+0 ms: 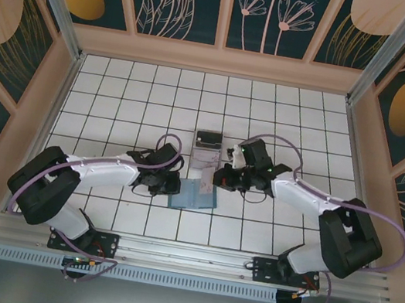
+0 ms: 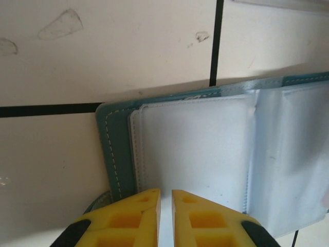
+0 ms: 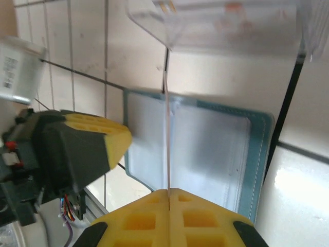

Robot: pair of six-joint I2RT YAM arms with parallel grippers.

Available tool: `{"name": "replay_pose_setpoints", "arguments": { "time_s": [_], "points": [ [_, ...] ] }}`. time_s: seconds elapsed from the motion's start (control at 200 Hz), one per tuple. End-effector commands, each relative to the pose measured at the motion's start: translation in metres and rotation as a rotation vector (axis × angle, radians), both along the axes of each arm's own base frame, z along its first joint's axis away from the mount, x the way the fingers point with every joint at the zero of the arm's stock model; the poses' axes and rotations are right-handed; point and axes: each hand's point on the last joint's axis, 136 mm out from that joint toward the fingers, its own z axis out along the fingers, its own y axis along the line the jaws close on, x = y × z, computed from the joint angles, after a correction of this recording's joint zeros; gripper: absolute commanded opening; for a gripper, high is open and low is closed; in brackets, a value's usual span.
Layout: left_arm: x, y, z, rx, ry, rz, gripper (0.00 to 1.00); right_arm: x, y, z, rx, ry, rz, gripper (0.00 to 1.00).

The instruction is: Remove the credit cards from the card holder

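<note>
The teal card holder [image 1: 194,197] lies open on the tiled table, its clear inner sleeves [image 2: 195,149] facing up. My left gripper [image 2: 165,193] is at its left half, fingers nearly together, over a sleeve page with nothing between them. In the top view that gripper [image 1: 173,185] sits at the holder's left side. My right gripper [image 3: 169,193] is shut on a thin pale credit card [image 3: 167,128], seen edge-on and held upright above the holder's fold [image 3: 216,149]. The left finger [image 3: 110,141] rests over the holder's left part.
A clear plastic box [image 1: 207,146] stands just behind the holder with a dark card inside, and its front wall [image 3: 226,25] is close to the held card's far end. Raised walls ring the tiled floor.
</note>
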Motion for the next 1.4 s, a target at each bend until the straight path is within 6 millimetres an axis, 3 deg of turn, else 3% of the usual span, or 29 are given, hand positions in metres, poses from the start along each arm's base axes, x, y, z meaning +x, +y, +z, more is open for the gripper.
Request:
{"name": "replay_pose_setpoints", "arguments": {
  "time_s": [0.0,0.14,0.275,0.34,0.485,0.605,0.821,0.981,1.391],
  "points": [
    [0.011,0.002,0.019,0.02,-0.053,-0.001,0.15,0.015,-0.01,0.022,-0.061,-0.096,0.004,0.0],
    [0.017,0.001,0.034,0.011,-0.088,0.007,0.15,0.03,-0.007,0.045,-0.111,-0.254,0.131,0.0],
    [0.016,0.005,0.033,0.019,-0.092,0.014,0.15,0.053,-0.016,0.064,-0.254,-0.485,0.252,0.0],
    [0.015,0.006,0.032,0.018,-0.089,0.011,0.15,0.055,-0.016,0.065,-0.292,-0.586,0.381,0.0],
    [0.015,0.006,0.028,0.017,-0.081,0.001,0.15,0.039,-0.01,0.059,-0.348,-0.796,0.787,0.0],
    [0.015,0.005,0.028,0.012,-0.079,-0.007,0.14,0.048,-0.013,0.06,-0.486,-0.901,0.971,0.0],
    [0.016,0.009,0.03,0.01,-0.084,-0.005,0.14,0.062,-0.014,0.054,-0.613,-0.868,1.176,0.0],
    [0.017,0.009,0.03,0.006,-0.086,-0.003,0.14,0.07,-0.002,0.041,-0.66,-0.829,1.283,0.0],
    [0.015,0.015,0.029,-0.007,-0.091,0.021,0.14,0.085,0.015,0.013,-0.664,-0.718,1.379,0.0]
  ]
}}
